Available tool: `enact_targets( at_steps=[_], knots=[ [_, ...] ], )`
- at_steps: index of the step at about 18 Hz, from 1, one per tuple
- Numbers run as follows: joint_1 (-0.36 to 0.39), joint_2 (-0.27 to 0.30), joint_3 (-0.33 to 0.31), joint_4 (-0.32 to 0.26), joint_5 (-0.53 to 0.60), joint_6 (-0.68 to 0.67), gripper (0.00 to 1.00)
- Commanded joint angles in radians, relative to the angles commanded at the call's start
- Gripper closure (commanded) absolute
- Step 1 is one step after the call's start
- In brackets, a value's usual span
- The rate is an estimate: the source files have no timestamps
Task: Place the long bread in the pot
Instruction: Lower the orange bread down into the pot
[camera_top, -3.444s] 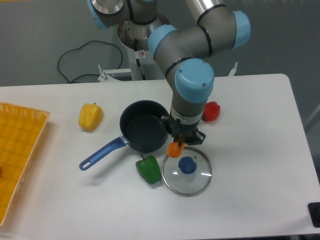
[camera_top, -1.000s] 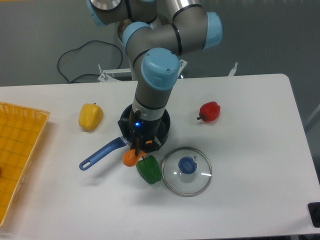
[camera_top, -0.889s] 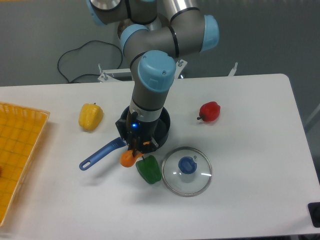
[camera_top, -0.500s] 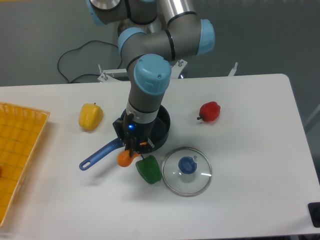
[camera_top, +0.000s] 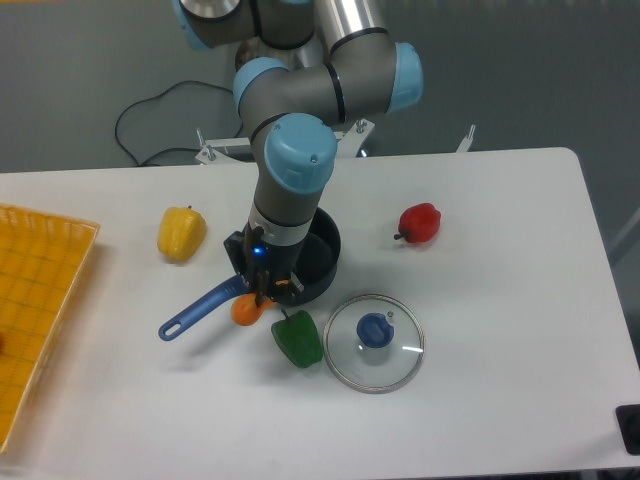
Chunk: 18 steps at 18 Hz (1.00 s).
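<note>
My gripper (camera_top: 262, 293) points down at a slant over the near-left rim of the pot (camera_top: 325, 252), a dark round saucepan with a blue handle (camera_top: 197, 308). It is shut on the long bread (camera_top: 246, 310), which hangs end-on, so only its orange rounded end shows below the fingers, just above the handle's root. The arm's wrist hides most of the pot's inside.
A green pepper (camera_top: 297, 338) lies just right of the bread's end. The glass lid (camera_top: 375, 341) with a blue knob lies at front right. A yellow pepper (camera_top: 181, 232) sits to the left, a red pepper (camera_top: 420, 223) to the right, a yellow tray (camera_top: 30, 300) at the far left.
The gripper has carried the bread leftward from beside the lid across the pot's front, and in the last second crept a little further left toward the handle.
</note>
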Motion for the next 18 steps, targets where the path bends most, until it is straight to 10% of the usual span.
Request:
enact_targets(
  at_steps=[18],
  knots=[
    [-0.005, -0.031, -0.006, 0.066, 0.003, 0.090, 0.86]
  ],
)
